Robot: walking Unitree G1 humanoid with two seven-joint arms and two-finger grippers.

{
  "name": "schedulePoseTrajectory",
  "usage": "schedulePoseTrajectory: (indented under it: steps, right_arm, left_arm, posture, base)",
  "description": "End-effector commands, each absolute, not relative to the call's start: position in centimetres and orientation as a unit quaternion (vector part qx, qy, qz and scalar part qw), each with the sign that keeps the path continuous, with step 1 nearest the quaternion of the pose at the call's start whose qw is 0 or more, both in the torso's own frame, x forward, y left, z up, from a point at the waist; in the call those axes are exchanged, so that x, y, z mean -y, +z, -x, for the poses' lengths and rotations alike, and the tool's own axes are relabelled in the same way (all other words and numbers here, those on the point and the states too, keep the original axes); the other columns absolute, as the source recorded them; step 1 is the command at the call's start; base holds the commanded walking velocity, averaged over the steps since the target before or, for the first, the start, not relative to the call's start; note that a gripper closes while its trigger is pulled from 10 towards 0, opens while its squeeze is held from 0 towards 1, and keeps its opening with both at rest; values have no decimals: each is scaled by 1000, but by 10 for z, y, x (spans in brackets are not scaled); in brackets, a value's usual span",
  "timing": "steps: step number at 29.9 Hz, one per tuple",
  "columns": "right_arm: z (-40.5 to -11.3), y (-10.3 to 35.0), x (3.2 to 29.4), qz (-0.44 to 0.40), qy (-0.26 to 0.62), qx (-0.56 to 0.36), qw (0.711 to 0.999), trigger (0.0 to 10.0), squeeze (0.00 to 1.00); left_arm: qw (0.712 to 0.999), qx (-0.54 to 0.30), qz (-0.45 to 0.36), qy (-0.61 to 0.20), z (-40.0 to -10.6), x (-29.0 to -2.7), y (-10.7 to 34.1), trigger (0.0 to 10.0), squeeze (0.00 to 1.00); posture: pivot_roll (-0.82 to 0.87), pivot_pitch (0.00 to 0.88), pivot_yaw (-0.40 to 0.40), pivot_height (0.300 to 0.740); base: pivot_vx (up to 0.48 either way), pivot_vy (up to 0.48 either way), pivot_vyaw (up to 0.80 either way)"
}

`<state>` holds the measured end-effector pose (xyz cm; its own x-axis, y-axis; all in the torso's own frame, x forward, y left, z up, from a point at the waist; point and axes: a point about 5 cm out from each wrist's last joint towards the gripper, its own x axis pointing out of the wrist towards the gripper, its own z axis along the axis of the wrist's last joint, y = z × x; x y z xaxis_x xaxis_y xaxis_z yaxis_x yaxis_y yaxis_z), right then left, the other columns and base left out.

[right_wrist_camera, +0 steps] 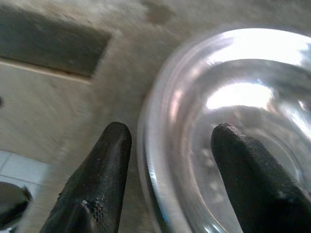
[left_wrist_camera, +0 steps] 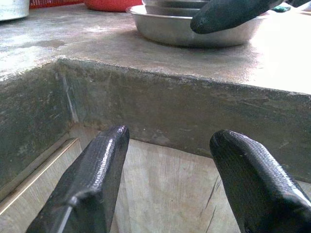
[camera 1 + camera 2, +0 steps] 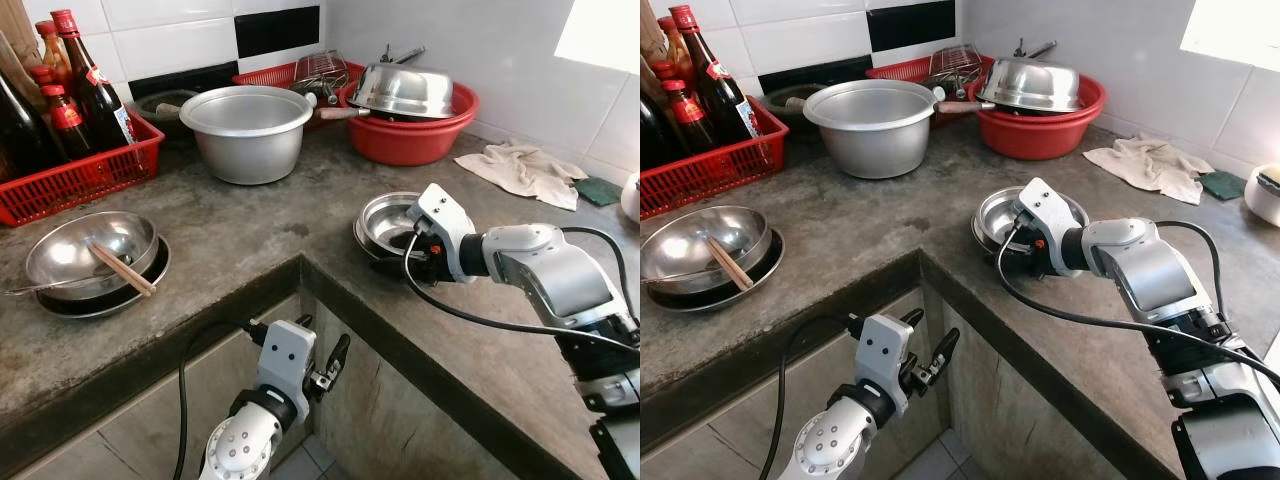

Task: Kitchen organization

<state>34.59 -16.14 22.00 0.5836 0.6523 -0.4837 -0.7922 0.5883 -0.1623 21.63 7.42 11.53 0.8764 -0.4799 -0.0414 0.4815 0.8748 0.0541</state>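
The right hand (image 3: 1012, 250) is straddling the near rim of the stacked steel bowls (image 3: 385, 222) sitting on the desk (image 3: 240, 230) close to its inner corner; in the right wrist view one finger (image 1: 99, 170) is hanging outside the rim and the other (image 1: 252, 170) is reaching inside, released and not yet clenching. The left hand (image 3: 322, 372) is hanging below the desk edge, fingers apart, grasping nothing.

The risk is lying in that thin, slick rim: a pinch taken this shallow is likely slipping off, or catching only the top bowl and leaving the lower one behind. Because the stack is sitting near the edge, any sideways drag is threatening to tip it to the floor
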Motion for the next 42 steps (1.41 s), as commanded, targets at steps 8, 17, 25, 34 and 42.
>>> schedulePoseTrajectory:
  steps: [8, 17, 25, 34, 42]
  right_arm:
    - [-357, 233, 168, 200, 391, -183, 880, 4000, 0]
    - [-362, 235, 169, 187, 381, -184, 886, 0, 0]
    - [-369, 240, 170, 171, 362, -168, 901, 0, 0]
    - [-373, 271, 162, 103, 263, 16, 959, 0, 0]
    - [-339, 276, 161, 28, 128, 158, 979, 0, 0]
  left_arm:
    - [969, -10, -33, -246, -217, -73, 117, 10000, 0]
    - [970, -9, -35, -242, -219, -73, 117, 10000, 0]
    - [970, -10, -37, -240, -219, -73, 116, 10000, 0]
    - [972, -6, -38, -234, -219, -74, 116, 10000, 0]
    - [974, 1, -39, -224, -222, -76, 118, 10000, 0]
  posture:
    - [113, 25, -57, 740]
    - [112, 22, -59, 740]
    - [114, 18, -60, 740]
    - [121, 3, -64, 740]
    - [114, 0, -48, 740]
  base:
    - [0, 0, 0]
    - [0, 0, 0]
    - [0, 0, 0]
    - [0, 0, 0]
    - [0, 0, 0]
